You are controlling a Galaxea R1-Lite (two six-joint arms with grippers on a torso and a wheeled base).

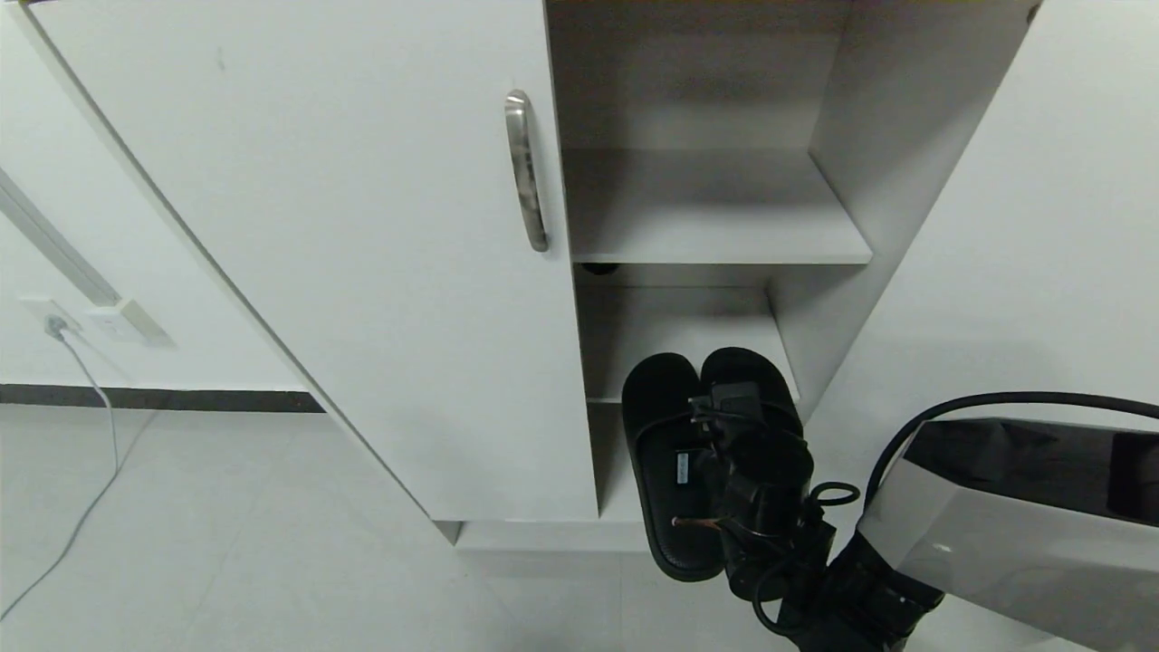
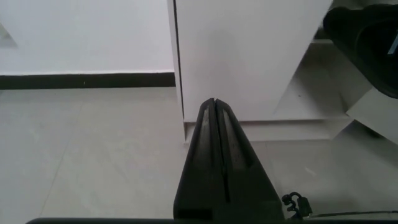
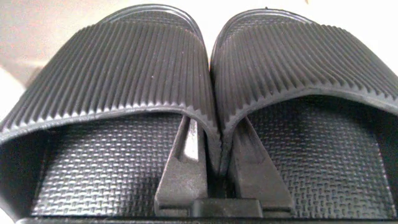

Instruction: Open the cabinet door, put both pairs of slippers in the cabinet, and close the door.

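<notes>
- right gripper [image 3: 216, 143] is clamped on the pair of black slippers [image 1: 665, 426]; one finger sits inside each slipper, pinching the two inner strap edges together
- slippers are held side by side in the air, toes toward the cabinet [image 1: 905, 109], at the front edge of its lower shelf [image 1: 679, 330]
- right compartment stands open; upper shelf [image 1: 706, 204] is bare
- left door [image 1: 317, 226] with its metal handle [image 1: 526, 169] is closed
- left gripper [image 2: 214, 109] is closed on nothing, low over the floor [image 2: 93, 143], facing the cabinet's base

Home entryway (shoe cabinet [image 1: 317, 226])
</notes>
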